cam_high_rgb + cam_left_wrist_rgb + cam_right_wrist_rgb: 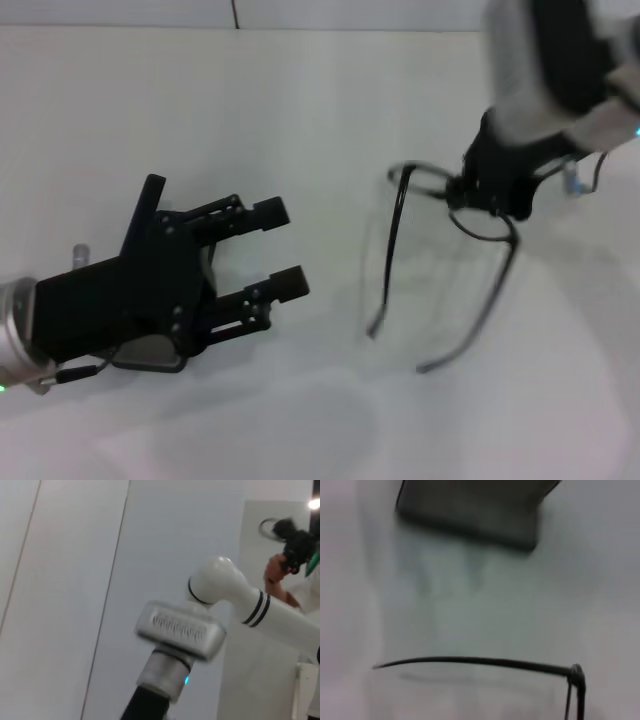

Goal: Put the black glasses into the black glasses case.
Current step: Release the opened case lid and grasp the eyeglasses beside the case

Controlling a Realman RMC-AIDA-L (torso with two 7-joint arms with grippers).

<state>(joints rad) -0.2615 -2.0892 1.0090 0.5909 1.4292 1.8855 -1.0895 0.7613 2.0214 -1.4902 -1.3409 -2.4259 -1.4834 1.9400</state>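
**Glasses held up in the air, case not yet reached**

In the head view, the black glasses (440, 260) are held up over the white table (300, 110). They are pinched at the front frame by the right gripper (487, 195), whose fingers are pressed together on it. The two long side arms are spread open and hang down toward the front. The left gripper (280, 248) is seen on the left, well apart from the glasses. Its fingers are spread, and nothing is held between them. The black glasses case is partly seen under the left gripper.

In the left wrist view, only a white robot arm (240, 600), a grey wall and part of a person are shown. Nothing of the task is seen there.

In the right wrist view, one thin side arm of the glasses (480, 661) is shown close up. A dark, blurry shape (470, 510) is seen farther off on the table. It may be the case, but this cannot be told for sure.

Some things could go wrong from here. The glasses are held by a small spot only, so they could slip or swing when moved. With the side arms spread open, they could be caught on the case edge and not fit inside.
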